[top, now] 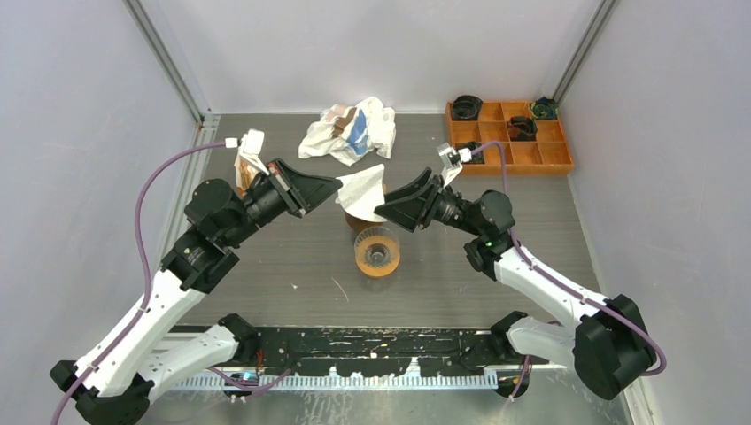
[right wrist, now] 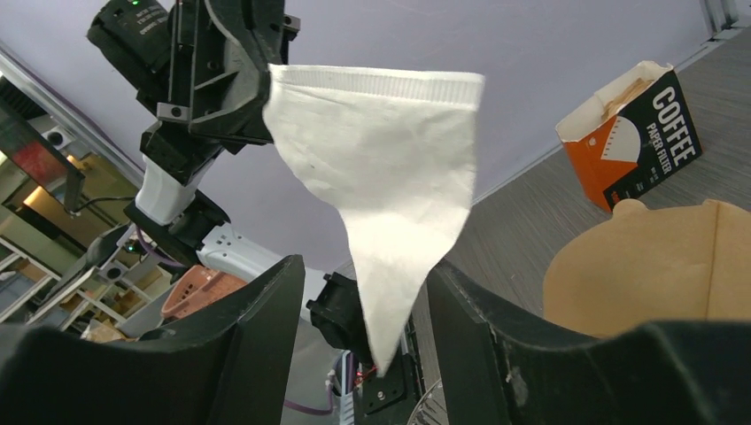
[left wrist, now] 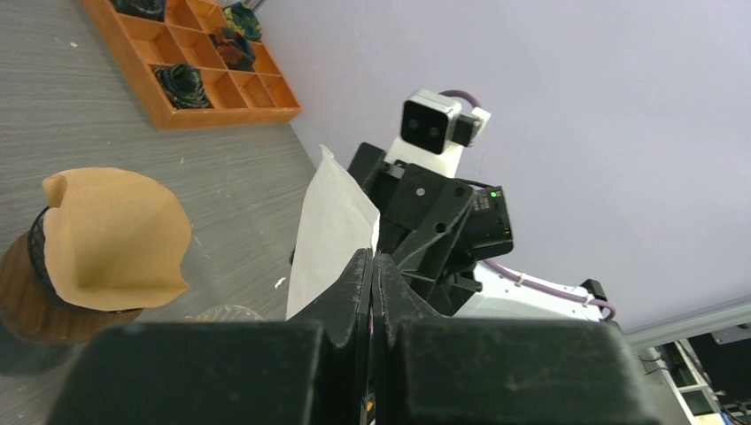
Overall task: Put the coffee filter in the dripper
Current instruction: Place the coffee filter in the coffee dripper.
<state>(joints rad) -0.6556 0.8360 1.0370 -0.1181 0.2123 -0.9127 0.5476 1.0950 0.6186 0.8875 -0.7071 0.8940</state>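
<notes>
While the dripper (top: 377, 252) is sitting with no paper in it on the table (top: 283, 283), nearest the arm bases, the white coffee filter (top: 365, 188) is hanging in the air just beyond and above it, not yet in the cone. The left gripper (top: 339, 187) is pinching the filter's upper corner with its jaws pressed fully together on the paper, so the sheet is dangling point down; I judge this is presenting the tip to the other arm. The right gripper (top: 382, 211) is facing it with jaws standing apart, the tip lying between them and neither finger touching it, likely readying to pinch or spread the paper. The right wrist view is showing that gap and the filter's crimped top edge, which the top view is hiding behind the black fingers; it is also showing the coffee filter box (right wrist: 633, 133). The left wrist view is revealing a brown filter (left wrist: 111, 235) sitting on a wooden stand (left wrist: 22, 305). Farther back a crumpled bag (top: 350, 131) is lying, and an orange tray (top: 531, 168) is resting at the far right
</notes>
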